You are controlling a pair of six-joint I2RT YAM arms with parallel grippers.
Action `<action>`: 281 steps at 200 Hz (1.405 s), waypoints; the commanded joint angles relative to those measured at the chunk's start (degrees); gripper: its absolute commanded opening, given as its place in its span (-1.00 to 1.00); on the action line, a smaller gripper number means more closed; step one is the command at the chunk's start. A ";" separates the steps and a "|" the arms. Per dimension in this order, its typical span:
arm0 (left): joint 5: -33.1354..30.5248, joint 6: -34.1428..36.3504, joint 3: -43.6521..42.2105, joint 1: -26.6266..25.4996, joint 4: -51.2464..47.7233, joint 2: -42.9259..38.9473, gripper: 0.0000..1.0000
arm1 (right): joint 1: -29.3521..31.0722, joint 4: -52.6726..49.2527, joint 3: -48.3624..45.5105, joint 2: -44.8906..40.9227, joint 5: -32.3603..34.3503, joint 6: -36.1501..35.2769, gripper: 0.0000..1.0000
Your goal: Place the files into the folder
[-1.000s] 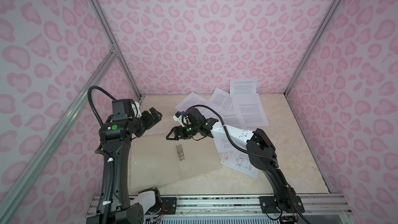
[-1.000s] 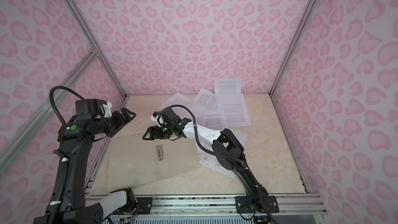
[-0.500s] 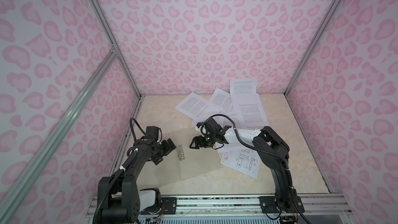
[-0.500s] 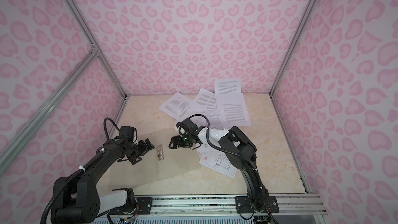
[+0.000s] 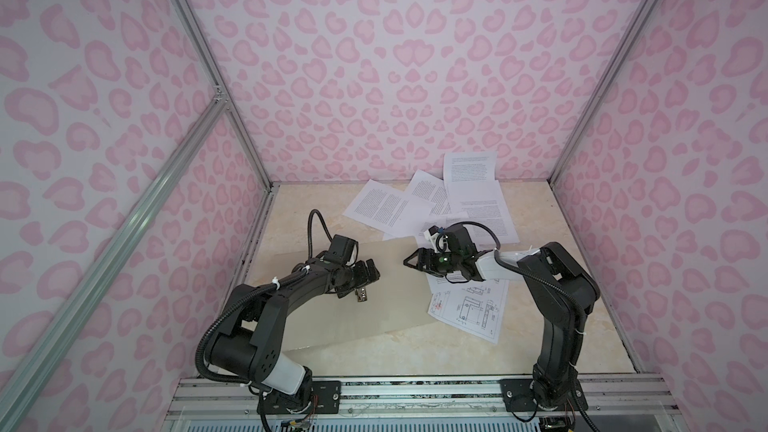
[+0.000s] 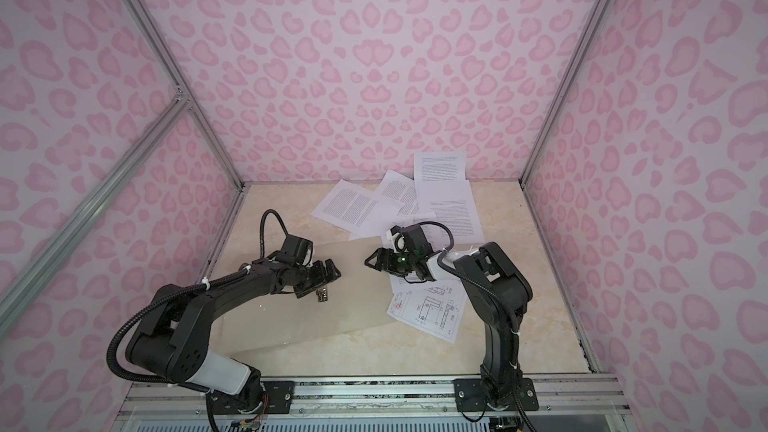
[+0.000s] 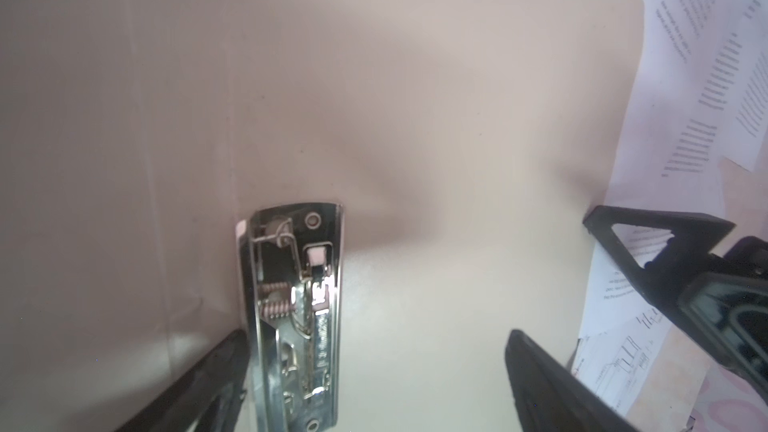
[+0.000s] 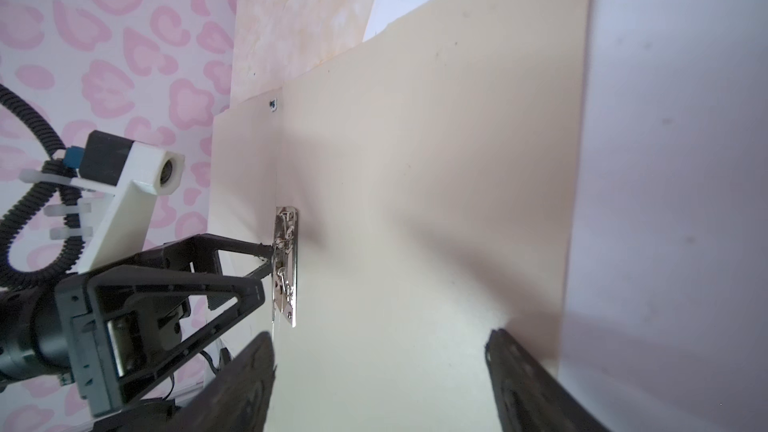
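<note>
Nearest, past the base rail [image 5: 415, 392]: see the folder [image 5: 386, 317] open and flat on the worktop [image 5: 415, 351], inside face up, same in both top views. Find its metal clip [image 5: 362, 293] lying flat on the centre fold. Read the left hand [image 5: 361, 282] as spread wide, pinching nothing, low over the fold with the clip between its fingers. From the left wrist view, put one fingertip [image 7: 224, 359] right against the clip's long side and the other well clear over bare folder. Read the right hand [image 5: 411, 263] as spread too, nothing in it, pointing at the left hand across the folder's right leaf, near that leaf's outer edge. From the right wrist view, put one fingertip over bare folder and the other at the folder edge where white paper starts. Place the files [image 5: 478, 205] all outside the folder, on its right and far side. Spot the drawing sheet [image 5: 469, 311] with small red marks just right of the folder, touching its right edge, partly under the right arm; can't tell which lies on top there. Further back, count several text sheets [image 5: 386, 207] overlapping in a loose spread from the folder's far right corner towards the back wall [image 5: 374, 76]. Farthest: one text sheet [image 5: 469, 170] propped up against that wall.
</note>
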 commanded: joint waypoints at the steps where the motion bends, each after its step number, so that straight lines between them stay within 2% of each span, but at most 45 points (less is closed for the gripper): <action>1: 2.48 -4.37 1.19 -3.99 -2.37 3.56 0.95 | -2.36 -12.88 -1.58 -0.69 6.72 -0.70 0.66; 35: 1.72 -8.11 5.58 -9.23 -2.90 5.52 0.95 | -3.82 -17.26 -0.01 -5.43 8.95 -4.72 0.65; 62: -3.30 -8.83 7.20 -9.19 -7.93 -0.16 0.95 | 1.78 -23.48 4.16 -8.66 11.72 -9.32 0.58; 74: -3.64 -7.80 7.91 -8.88 -9.90 -3.20 0.95 | 4.84 -24.71 5.40 -9.18 11.91 -9.91 0.54; 118: -2.21 -4.21 2.35 -1.94 -13.36 -12.12 0.95 | 14.24 -22.96 7.64 -6.05 7.10 -8.98 0.29; 138: 2.48 -1.68 -1.76 2.61 -12.13 -13.78 0.95 | 16.53 -21.64 9.12 -3.44 5.29 -8.25 0.13; 171: 3.84 0.29 -5.67 5.35 -11.85 -14.67 0.95 | 16.92 -19.77 10.15 -0.77 3.82 -6.70 -0.10; 242: -1.70 -0.24 -11.32 6.11 -12.18 -12.04 0.95 | 18.08 -22.09 14.50 3.75 3.26 -7.10 -0.33; 281: -2.40 -0.64 -12.95 6.09 -12.03 -12.30 0.95 | 18.26 -22.28 15.08 5.03 2.47 -6.83 -0.49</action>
